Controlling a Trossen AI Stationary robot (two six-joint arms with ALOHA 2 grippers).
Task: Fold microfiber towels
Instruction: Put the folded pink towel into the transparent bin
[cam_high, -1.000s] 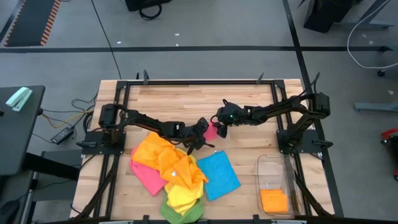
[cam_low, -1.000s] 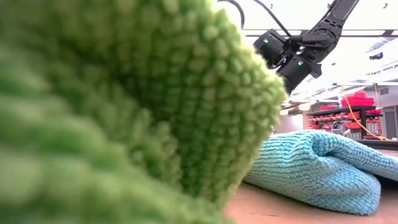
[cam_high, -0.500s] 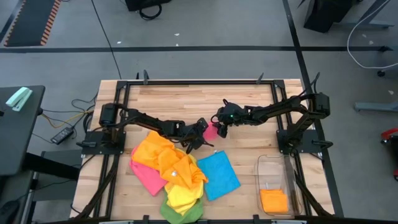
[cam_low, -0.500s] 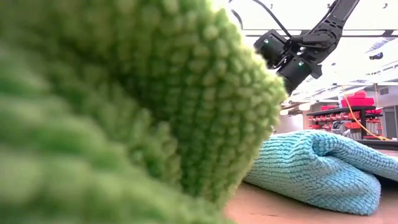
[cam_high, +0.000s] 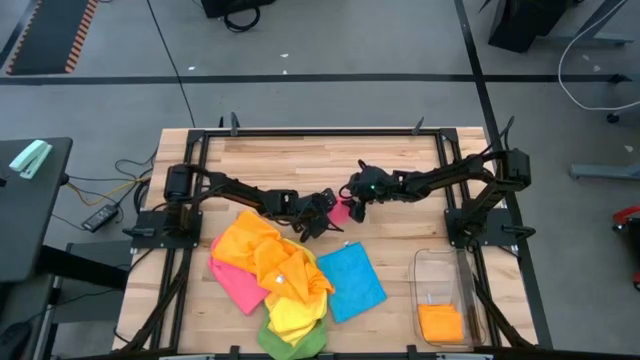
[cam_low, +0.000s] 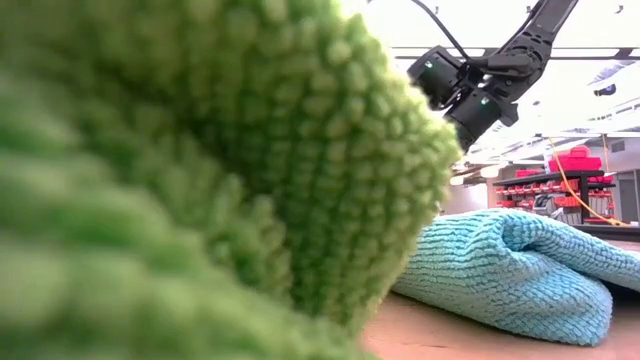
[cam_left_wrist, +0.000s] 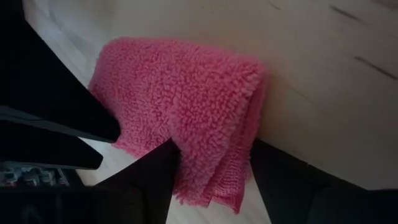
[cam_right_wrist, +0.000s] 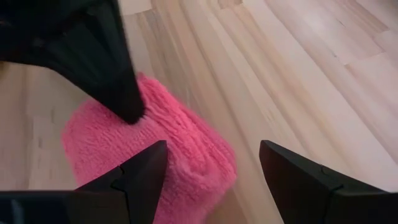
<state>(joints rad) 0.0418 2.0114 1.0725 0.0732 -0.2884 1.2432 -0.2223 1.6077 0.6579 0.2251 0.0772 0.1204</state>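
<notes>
A: Microfiber towels, entry at this moment. Folded pink towel lies on the counter between the two sets of jaws. Change since a second ago?

B: Small. The left gripper has crept slightly toward the pink towel and its jaws have narrowed a little; the right gripper and all cloths lie as they did.

A: State of the left jaws now?

B: Apart, straddling the pink towel. One finger presses into the towel's near folded edge, the other stands just beside the opposite edge. Whether they are truly clamped I cannot tell; they read as spread around it.

A: Right jaws?

B: Wide apart, with the pink towel lying ahead of and between the fingers, not pinched. The left arm's finger touches the towel's far side in the right wrist view.

A: Other cloths?

B: The heap sits on the near side of the left jaws: orange towel on top, a second pink towel under it, yellow towel, green towel at the near edge. Blue towel lies flat beside the heap. A folded orange cloth lies in the clear bin, well apart from both jaws.

A: Low view?

B: Mostly blocked by green towel pile; blue towel behind it.
</notes>
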